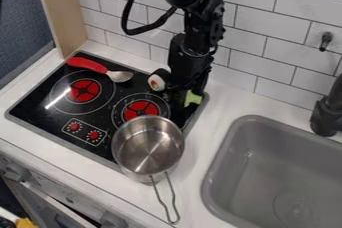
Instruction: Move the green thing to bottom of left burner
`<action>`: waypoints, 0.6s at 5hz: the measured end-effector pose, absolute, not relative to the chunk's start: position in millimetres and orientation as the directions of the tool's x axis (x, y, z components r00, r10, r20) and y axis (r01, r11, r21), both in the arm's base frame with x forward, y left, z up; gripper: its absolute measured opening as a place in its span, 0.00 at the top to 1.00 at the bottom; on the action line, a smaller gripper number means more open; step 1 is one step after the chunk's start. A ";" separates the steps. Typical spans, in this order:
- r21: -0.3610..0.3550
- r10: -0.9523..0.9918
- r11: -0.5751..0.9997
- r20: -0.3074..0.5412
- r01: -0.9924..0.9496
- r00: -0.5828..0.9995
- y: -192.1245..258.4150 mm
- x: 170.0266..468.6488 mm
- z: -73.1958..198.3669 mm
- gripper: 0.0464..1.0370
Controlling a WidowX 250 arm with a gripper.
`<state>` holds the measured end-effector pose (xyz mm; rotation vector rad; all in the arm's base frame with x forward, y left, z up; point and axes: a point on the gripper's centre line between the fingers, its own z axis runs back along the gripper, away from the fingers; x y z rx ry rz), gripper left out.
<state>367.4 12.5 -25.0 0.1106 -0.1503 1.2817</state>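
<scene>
Hanging down over the far right corner of the stovetop (47, 100), the claw (183, 95) is positioned directly beside the green thing (193, 98). Whether the claw is wide, narrow or gripping cannot be determined. The green thing is located near that corner, to the right of the sushi piece (157, 82). The red-handled spoon (88, 64) lies behind the left burner (85, 90). The metal pot (148, 148) stands upright in front of the right burner (141, 108), its wire handle directed toward the front of the counter (190, 184). The grey sink (224, 172) is at right.
</scene>
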 end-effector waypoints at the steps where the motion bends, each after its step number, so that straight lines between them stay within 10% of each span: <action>1: -0.003 0.945 0.275 0.183 -0.961 0.270 12.4 365.7 -24.8 0.38; 3: -0.077 0.973 0.211 0.107 -0.974 0.202 17.8 359.7 9.2 0.38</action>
